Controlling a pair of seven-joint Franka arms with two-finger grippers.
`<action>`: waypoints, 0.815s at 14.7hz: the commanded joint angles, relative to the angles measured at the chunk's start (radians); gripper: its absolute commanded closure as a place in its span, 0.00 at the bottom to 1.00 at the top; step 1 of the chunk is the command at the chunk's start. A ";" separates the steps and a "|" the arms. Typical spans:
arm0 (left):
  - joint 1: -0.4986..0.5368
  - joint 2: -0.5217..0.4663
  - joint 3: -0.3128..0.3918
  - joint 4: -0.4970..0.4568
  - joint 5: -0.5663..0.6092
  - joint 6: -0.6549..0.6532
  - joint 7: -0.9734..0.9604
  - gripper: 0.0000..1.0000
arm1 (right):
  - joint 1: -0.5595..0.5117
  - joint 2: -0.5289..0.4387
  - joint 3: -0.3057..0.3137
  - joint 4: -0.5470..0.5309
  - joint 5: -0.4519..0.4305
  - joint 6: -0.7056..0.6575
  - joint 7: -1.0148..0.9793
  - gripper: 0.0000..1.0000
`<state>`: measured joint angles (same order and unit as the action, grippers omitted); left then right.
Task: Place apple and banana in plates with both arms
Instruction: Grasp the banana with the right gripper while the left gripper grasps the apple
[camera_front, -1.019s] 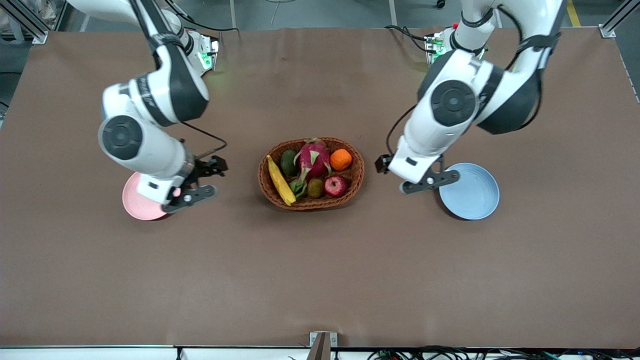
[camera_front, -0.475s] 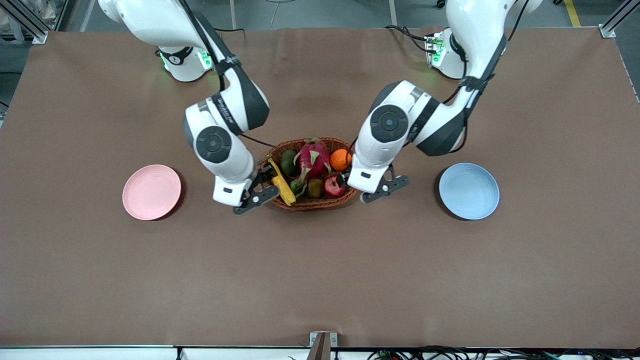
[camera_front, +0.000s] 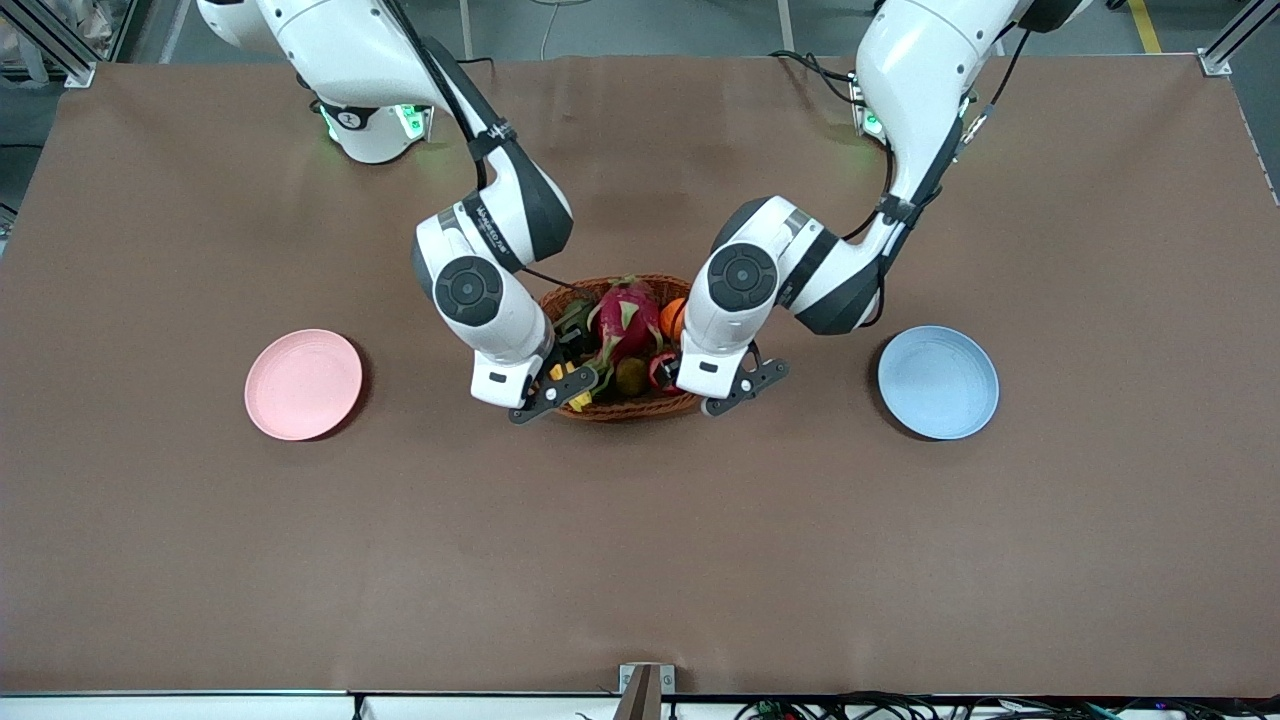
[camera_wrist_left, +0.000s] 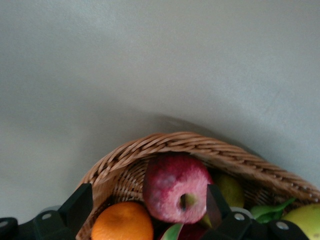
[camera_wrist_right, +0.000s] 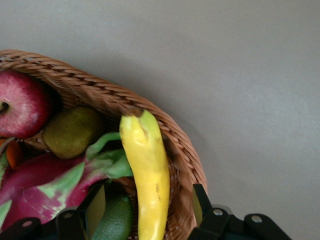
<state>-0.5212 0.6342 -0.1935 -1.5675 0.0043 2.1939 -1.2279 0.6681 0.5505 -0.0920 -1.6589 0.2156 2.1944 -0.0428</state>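
Observation:
The brown wicker basket (camera_front: 620, 410) holds the fruit. My right gripper (camera_front: 547, 380) is low over its end toward the right arm, open, with its fingers astride the yellow banana (camera_wrist_right: 147, 170), which lies on the basket rim (camera_wrist_right: 182, 150). In the front view the banana (camera_front: 578, 400) is mostly hidden. My left gripper (camera_front: 690, 376) is low over the other end, open, with the dark-red apple (camera_wrist_left: 177, 187) and the orange (camera_wrist_left: 122, 222) between its fingers (camera_wrist_left: 77, 205). The apple (camera_front: 660, 368) barely shows in the front view. The pink plate (camera_front: 303, 384) and blue plate (camera_front: 938, 381) are empty.
The basket also holds a magenta dragon fruit (camera_front: 625, 315), a kiwi (camera_front: 630, 376), an avocado (camera_wrist_right: 112, 220) and the orange (camera_front: 672, 318). The pink plate lies toward the right arm's end of the brown table, the blue plate toward the left arm's end.
Both arms have swung in from beside their plates to the basket and come down. The right gripper now straddles the banana; the left gripper now hangs over the apple.

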 joint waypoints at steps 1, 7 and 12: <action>-0.023 0.044 0.003 0.023 -0.027 0.065 -0.047 0.00 | 0.018 0.029 -0.011 0.016 0.022 0.033 0.000 0.22; -0.034 0.073 0.005 0.024 -0.089 0.129 -0.091 0.00 | 0.042 0.055 -0.011 0.028 0.014 0.059 0.000 0.27; -0.043 0.094 0.005 0.020 -0.093 0.129 -0.102 0.00 | 0.047 0.080 -0.012 0.028 0.008 0.109 -0.008 0.29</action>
<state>-0.5509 0.7121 -0.1937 -1.5652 -0.0755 2.3171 -1.3153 0.7029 0.6064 -0.0927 -1.6449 0.2158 2.2788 -0.0441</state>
